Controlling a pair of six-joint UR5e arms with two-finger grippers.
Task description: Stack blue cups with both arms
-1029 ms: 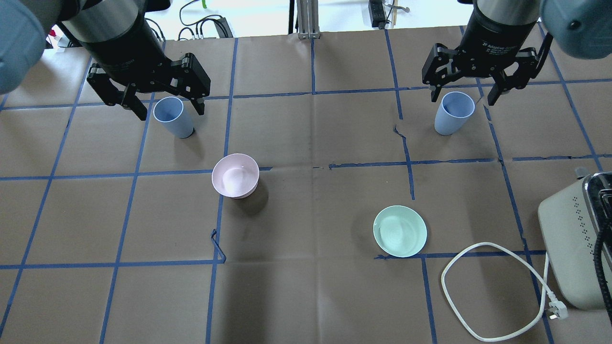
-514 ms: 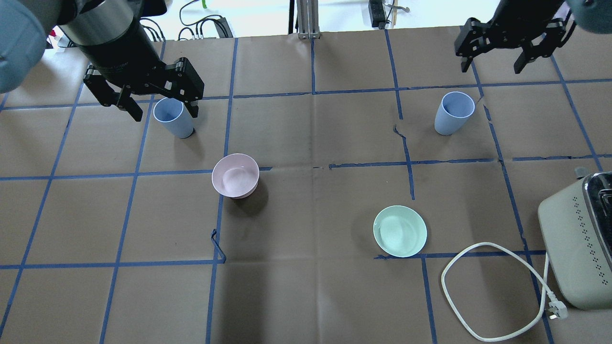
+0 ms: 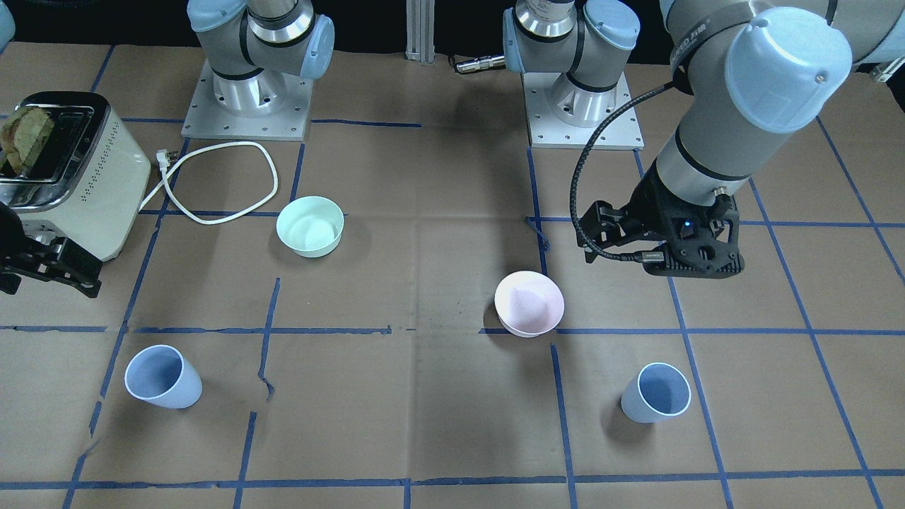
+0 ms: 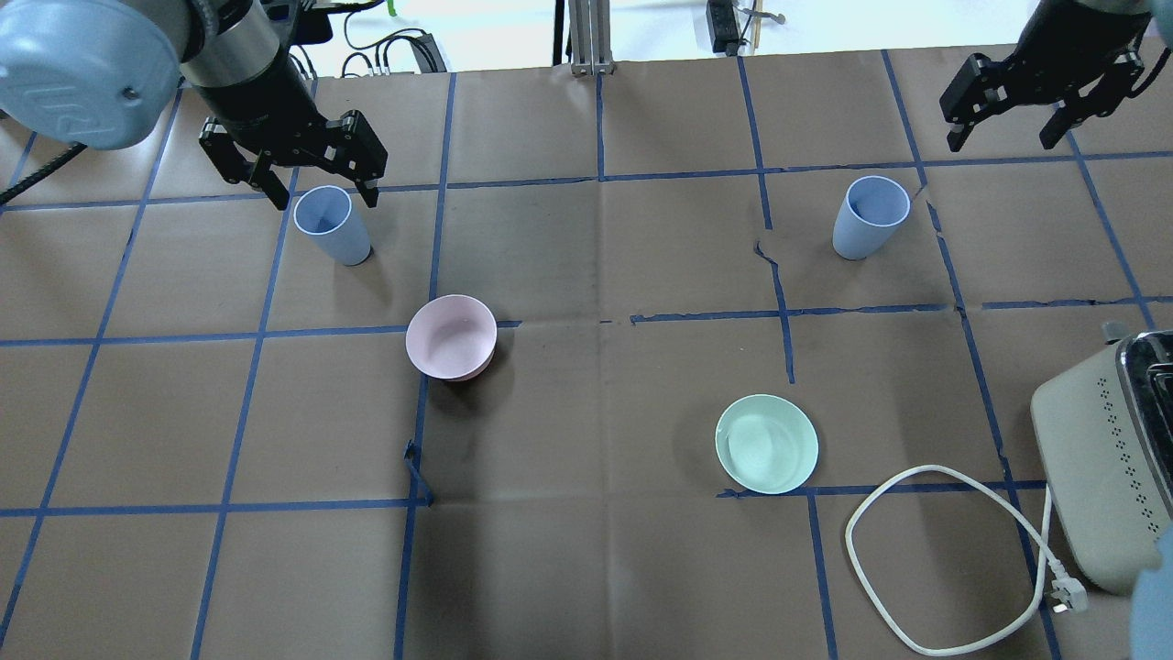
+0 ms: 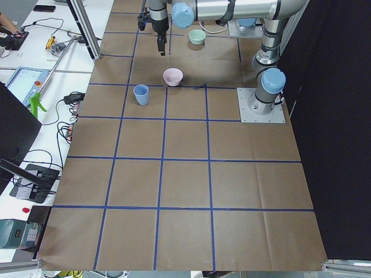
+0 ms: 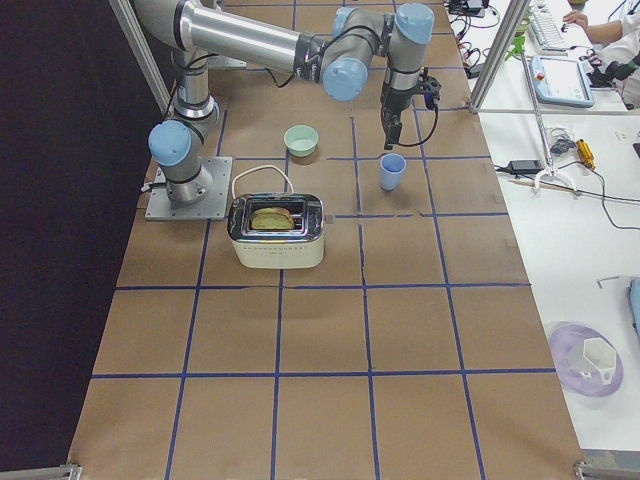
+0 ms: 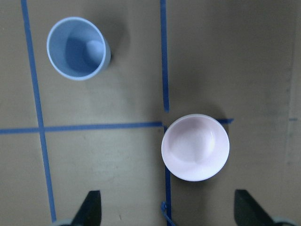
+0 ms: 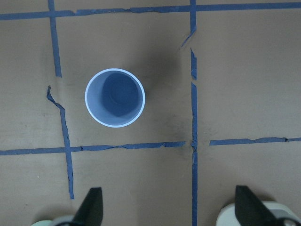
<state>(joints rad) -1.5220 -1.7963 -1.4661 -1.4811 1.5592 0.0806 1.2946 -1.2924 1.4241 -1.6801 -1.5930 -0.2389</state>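
Observation:
Two blue cups stand upright and apart on the brown table. The left cup (image 4: 332, 225) also shows in the front view (image 3: 656, 393) and the left wrist view (image 7: 77, 49). The right cup (image 4: 869, 216) also shows in the front view (image 3: 162, 377) and the right wrist view (image 8: 114, 98). My left gripper (image 4: 321, 190) hangs open and empty, high up on the near side of the left cup. My right gripper (image 4: 1001, 137) is open and empty, high up, short of and to the right of the right cup. Both wrist views show the fingertips (image 7: 90, 207) (image 8: 92, 207) wide apart.
A pale pink bowl (image 4: 451, 336) stands near the left cup. A mint-green bowl (image 4: 766, 444) sits at the near right. A cream toaster (image 4: 1104, 458) with a looped white cord (image 4: 916, 559) stands at the right edge. Blue tape lines grid the table.
The right gripper has moved toward the far right corner. The left gripper has shifted a little toward the far edge. Both stayed open and the cups have not moved.

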